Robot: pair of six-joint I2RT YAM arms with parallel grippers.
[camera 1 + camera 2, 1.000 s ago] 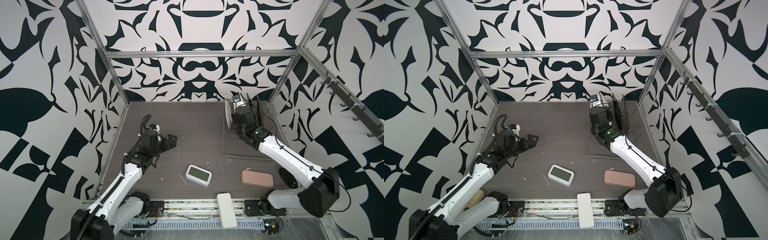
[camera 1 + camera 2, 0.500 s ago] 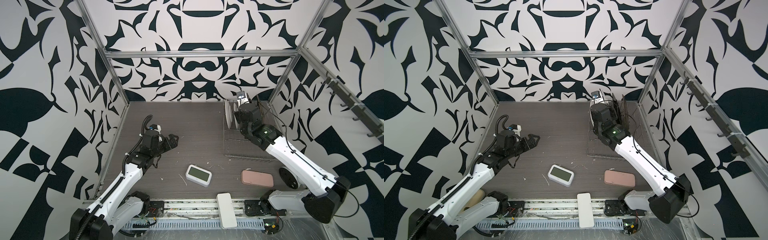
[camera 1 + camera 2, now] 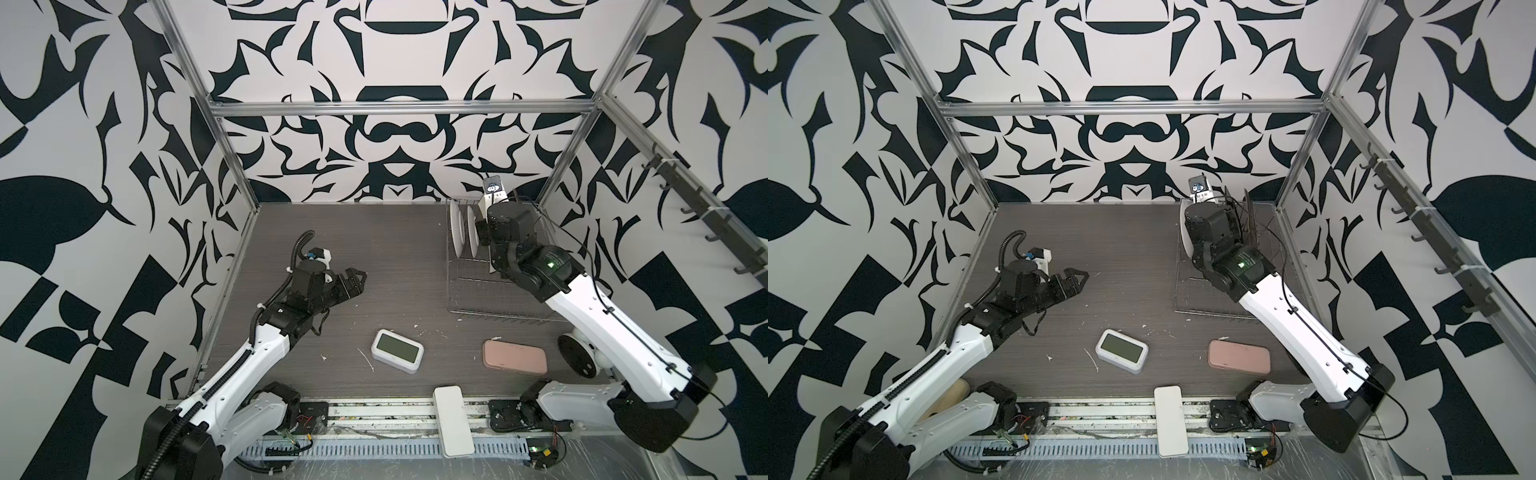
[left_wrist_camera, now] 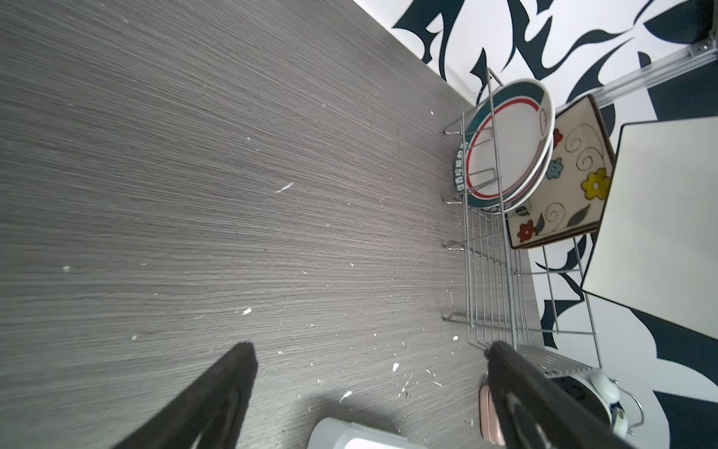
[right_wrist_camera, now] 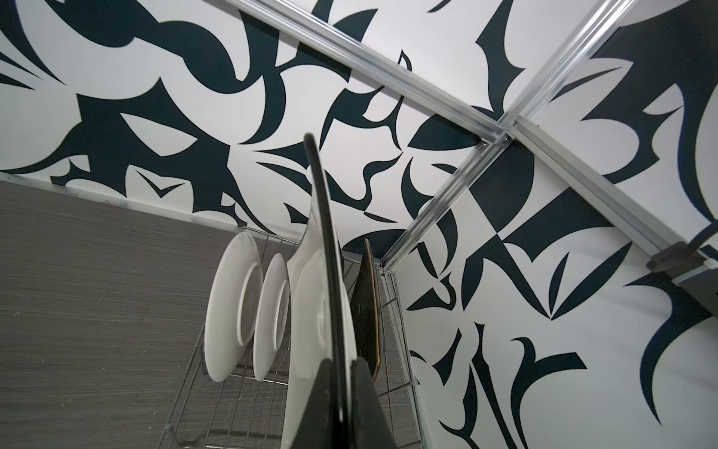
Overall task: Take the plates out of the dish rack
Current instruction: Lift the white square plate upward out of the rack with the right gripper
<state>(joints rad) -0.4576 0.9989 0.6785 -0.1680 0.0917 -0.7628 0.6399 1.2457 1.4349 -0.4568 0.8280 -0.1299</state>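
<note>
On the left of both top views the left gripper (image 3: pixel 358 280) hangs well above the grey wood-grain tabletop (image 3: pixel 395 249). Its black tapered fingers are spread wide with nothing between them. Lower down, nearer the middle, lies a white digital clock (image 3: pixel 397 351), a rounded rectangle with a dull greenish screen. To its right is a smooth pink oblong case (image 3: pixel 514 360), and pale crumbs speckle the board around both. At the bottom edge a flat white slab (image 3: pixel 453 420) sits across the metal rail.

In the upper right stands the dish rack (image 3: pixel 469 293), thin silver wire with upright prongs, tucked into the patterned back corner. Two round white plates (image 3: pixel 457 232) stand on edge at its far left end; the left wrist view shows teal bands on their faces. Behind them there is a cream square plate (image 4: pixel 559 182) painted with flowers and curls. The right gripper (image 5: pixel 338 404) is clamped tight on the rim of a glossy white square plate (image 5: pixel 307 350) with a thin dark edge. It holds this plate upright over the rack, higher than its neighbours. Just beside it a dark square plate (image 5: pixel 367 311) with a tan edge stands in the wires.
</note>
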